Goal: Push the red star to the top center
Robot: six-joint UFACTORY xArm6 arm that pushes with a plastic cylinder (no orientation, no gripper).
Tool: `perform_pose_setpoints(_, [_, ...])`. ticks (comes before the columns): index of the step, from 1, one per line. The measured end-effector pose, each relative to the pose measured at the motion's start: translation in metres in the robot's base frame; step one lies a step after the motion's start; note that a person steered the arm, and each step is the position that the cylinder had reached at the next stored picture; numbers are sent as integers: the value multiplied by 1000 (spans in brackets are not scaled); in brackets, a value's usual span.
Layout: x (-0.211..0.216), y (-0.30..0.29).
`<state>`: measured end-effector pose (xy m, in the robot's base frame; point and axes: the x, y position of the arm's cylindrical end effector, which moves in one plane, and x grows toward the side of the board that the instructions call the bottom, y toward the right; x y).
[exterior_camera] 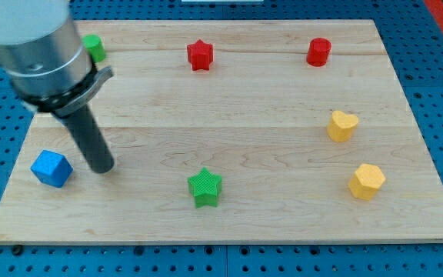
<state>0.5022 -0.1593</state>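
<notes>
My tip at the board's left, beside the blue block.
My tip (103, 168) rests just right of the blue block (51, 168); the rod slants up-left, no fingers. The red star (200, 55) sits top centre, well apart.

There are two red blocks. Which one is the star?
The red star is the one near the view's top centre, with pointed arms. The other red block, farther toward the view's right, is rounded with no points.
</notes>
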Motion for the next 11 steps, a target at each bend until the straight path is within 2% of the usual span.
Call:
perform_pose_setpoints(1, [-47, 28])
perform_pose_setpoints(3, [-112, 81])
perform_pose_setpoints(5, [-161, 107])
perform_pose_setpoints(8, [-229, 109])
perform_pose_setpoints(9, [-243, 111])
perform_pose_setpoints(10, [-215, 115])
perform_pose_setpoints(11, [-189, 179])
